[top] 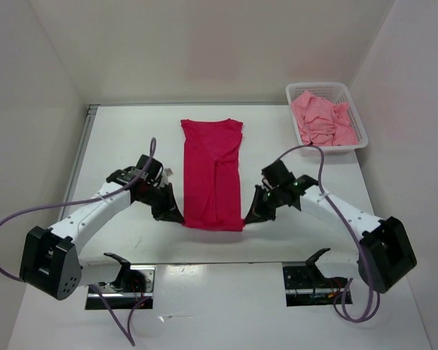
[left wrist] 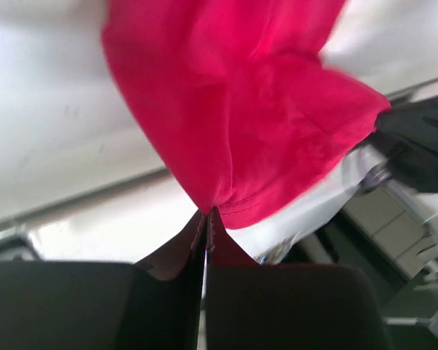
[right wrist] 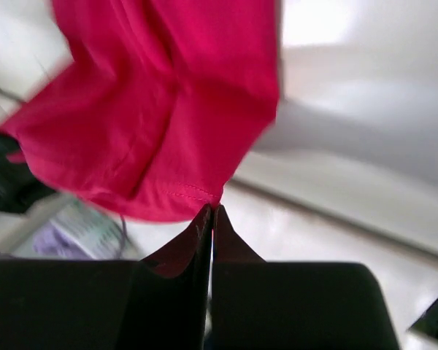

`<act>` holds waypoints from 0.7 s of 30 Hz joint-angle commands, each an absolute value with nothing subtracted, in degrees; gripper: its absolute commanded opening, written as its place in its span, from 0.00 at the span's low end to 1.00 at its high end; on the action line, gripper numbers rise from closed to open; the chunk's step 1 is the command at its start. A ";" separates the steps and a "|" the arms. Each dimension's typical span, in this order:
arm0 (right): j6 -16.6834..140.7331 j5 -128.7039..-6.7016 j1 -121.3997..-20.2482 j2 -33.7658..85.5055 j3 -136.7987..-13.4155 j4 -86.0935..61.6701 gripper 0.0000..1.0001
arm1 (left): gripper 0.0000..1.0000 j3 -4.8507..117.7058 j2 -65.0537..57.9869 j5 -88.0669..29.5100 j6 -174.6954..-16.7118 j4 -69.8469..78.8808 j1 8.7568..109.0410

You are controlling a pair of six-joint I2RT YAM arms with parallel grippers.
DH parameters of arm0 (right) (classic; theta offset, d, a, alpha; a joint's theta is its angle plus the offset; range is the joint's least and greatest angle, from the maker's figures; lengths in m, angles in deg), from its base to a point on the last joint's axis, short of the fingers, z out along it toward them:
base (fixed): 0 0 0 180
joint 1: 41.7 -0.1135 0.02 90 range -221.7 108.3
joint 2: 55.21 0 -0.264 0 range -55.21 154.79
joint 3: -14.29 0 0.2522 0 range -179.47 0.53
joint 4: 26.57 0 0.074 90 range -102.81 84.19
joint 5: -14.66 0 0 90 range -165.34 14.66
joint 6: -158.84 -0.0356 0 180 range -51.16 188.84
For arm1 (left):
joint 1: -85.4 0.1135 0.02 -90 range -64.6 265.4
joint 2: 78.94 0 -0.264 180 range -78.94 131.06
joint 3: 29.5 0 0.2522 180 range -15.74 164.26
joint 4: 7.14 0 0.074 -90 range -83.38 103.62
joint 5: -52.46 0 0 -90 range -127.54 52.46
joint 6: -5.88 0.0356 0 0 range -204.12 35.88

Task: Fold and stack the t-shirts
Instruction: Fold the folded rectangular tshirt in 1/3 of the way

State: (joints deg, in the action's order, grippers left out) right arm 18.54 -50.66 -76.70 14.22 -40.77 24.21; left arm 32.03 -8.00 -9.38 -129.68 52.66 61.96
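A bright crimson t-shirt (top: 213, 173) lies on the white table (top: 117, 138), folded lengthwise into a narrow strip, neckline at the far end. My left gripper (top: 177, 217) is shut on its near left hem corner (left wrist: 209, 211). At the near right corner my right gripper (top: 250, 218) is shut on the hem (right wrist: 213, 207). Both wrist views show the cloth hanging from the pinched jaws. A light pink t-shirt (top: 320, 118) lies crumpled in the basket. No maroon shirt shows.
A white mesh basket (top: 361, 125) stands at the table's far right corner. Purple cables loop off both arms. White walls close in the back and sides, and two mounting plates (top: 312, 282) sit at the near edge.
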 commanded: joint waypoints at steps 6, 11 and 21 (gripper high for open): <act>35.08 -57.33 -66.93 30.99 -61.69 22.02 0.00 | 0.00 41.73 1.90 -16.25 -128.43 43.82 71.16; 36.50 -58.73 -63.68 41.71 -71.69 18.84 0.00 | 0.00 50.25 12.78 -20.66 -127.10 38.62 72.48; 40.53 -59.96 -59.36 57.79 -86.04 18.22 0.00 | 0.00 65.11 28.89 -24.00 -126.05 33.61 74.93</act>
State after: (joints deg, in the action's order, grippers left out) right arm 37.55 -58.39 -60.18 53.87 -81.82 20.03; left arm 62.17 26.03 -21.68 -127.59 35.70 73.37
